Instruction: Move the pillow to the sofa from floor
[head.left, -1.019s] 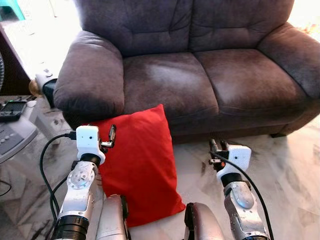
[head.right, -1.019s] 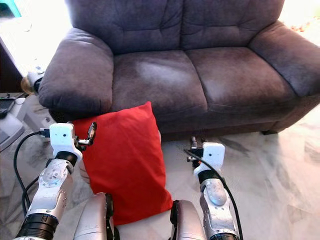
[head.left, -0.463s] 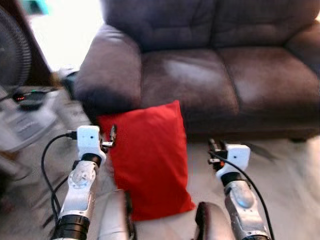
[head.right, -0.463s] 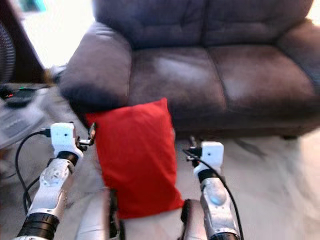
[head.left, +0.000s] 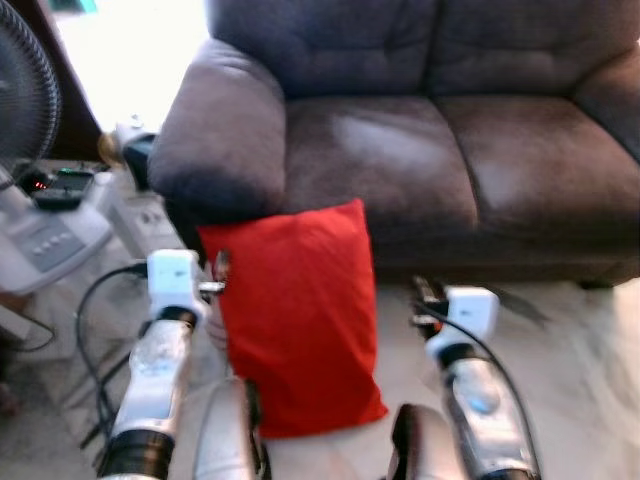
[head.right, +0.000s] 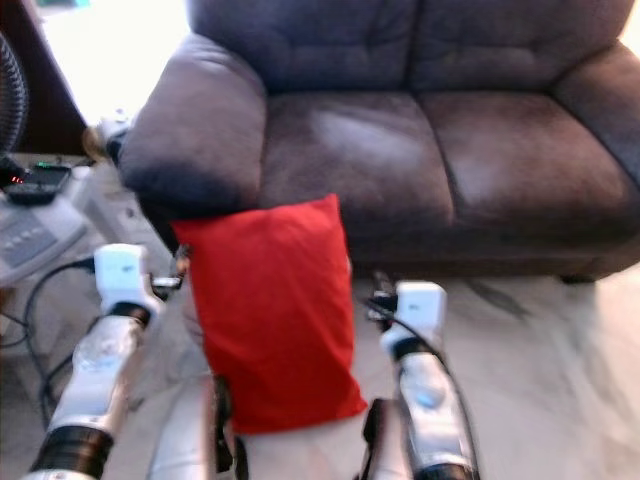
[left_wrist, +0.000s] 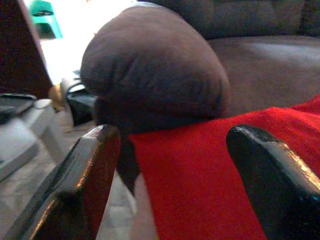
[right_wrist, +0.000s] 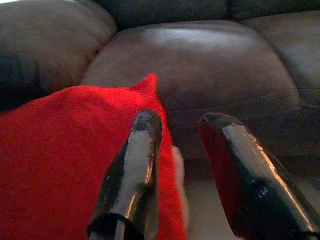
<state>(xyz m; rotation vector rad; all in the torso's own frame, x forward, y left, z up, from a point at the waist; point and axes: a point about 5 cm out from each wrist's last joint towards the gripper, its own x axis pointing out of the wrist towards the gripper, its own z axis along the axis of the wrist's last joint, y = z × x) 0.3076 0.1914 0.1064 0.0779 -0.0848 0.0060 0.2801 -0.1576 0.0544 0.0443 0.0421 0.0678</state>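
since the red pillow (head.left: 295, 315) stands on the floor leaning against the sofa (head.left: 400, 150) front, its long axis runs roughly 12 to 6 o'clock between the two arms. the left gripper (head.left: 221, 272), fingers spread wide, sits just beside the pillow's upper left edge, so the pillow lies at its 3 o'clock. the right gripper (head.left: 424, 292), fingers parted and empty, has it at 9 o'clock, a little further off.

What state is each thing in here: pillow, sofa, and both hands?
Red pillow: on the floor, upright, leaning against the sofa front, not gripped.
Sofa: seat cushions bare.
Left hand: open, at the pillow's left edge.
Right hand: open, beside the pillow's right edge.
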